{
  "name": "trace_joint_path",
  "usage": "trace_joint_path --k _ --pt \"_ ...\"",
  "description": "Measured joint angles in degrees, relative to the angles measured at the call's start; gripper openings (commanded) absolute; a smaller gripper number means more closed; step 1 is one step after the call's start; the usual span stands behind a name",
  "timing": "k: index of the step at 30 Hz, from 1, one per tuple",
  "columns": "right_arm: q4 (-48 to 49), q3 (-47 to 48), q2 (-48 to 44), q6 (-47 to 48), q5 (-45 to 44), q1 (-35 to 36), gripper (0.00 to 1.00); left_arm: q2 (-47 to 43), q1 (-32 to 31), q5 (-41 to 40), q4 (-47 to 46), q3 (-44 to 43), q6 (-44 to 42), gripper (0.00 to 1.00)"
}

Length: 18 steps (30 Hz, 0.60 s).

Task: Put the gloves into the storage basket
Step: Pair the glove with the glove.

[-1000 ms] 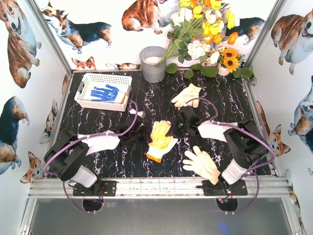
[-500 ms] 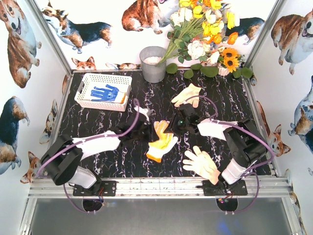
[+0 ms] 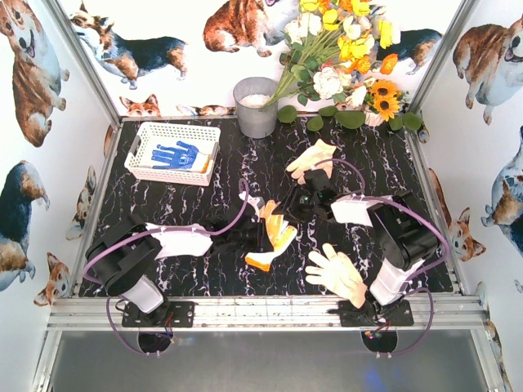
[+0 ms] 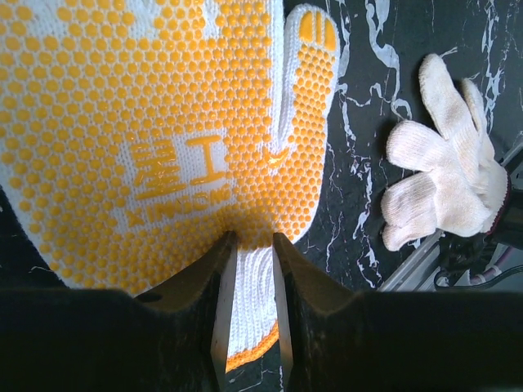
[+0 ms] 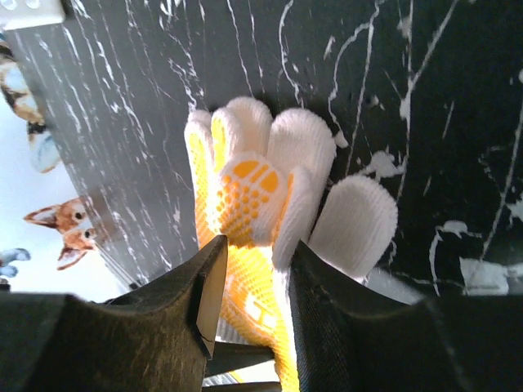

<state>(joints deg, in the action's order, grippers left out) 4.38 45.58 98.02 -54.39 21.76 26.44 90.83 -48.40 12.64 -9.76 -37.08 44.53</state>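
Over marbled tabletop [image 3: 163, 204], left end effector [image 4: 251, 245] pinches yellow glove and right end effector [image 5: 255, 253] lets go of its finger end.

Left arm [image 3: 184, 241]: black links, white shell over the forearm, white cylinder low down by the base.
Right arm [image 3: 353, 211]: same black-and-white build, white forearm shell, white cylinder above the base.
Cables [image 3: 431, 314]: purple, run in loose loops from base to wrist on both arms.
Bases [image 3: 155, 312]: black plates, bolted to a silver rail [image 3: 261, 310] along the table's near edge.
Left gripper [image 4: 252, 245]: two matt-black fingers, scuffed, with pale inner faces.
Right gripper [image 5: 257, 245]: black, dusty fingers, cream pad on one inner face.
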Motion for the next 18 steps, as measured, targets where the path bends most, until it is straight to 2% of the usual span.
trace_joint_path --k 18 --pt "9.7 5.1 4.8 -3.4 7.5 -6.8 0.38 -0.8 0.0 -0.5 -2.7 2.1 1.2 0.21"
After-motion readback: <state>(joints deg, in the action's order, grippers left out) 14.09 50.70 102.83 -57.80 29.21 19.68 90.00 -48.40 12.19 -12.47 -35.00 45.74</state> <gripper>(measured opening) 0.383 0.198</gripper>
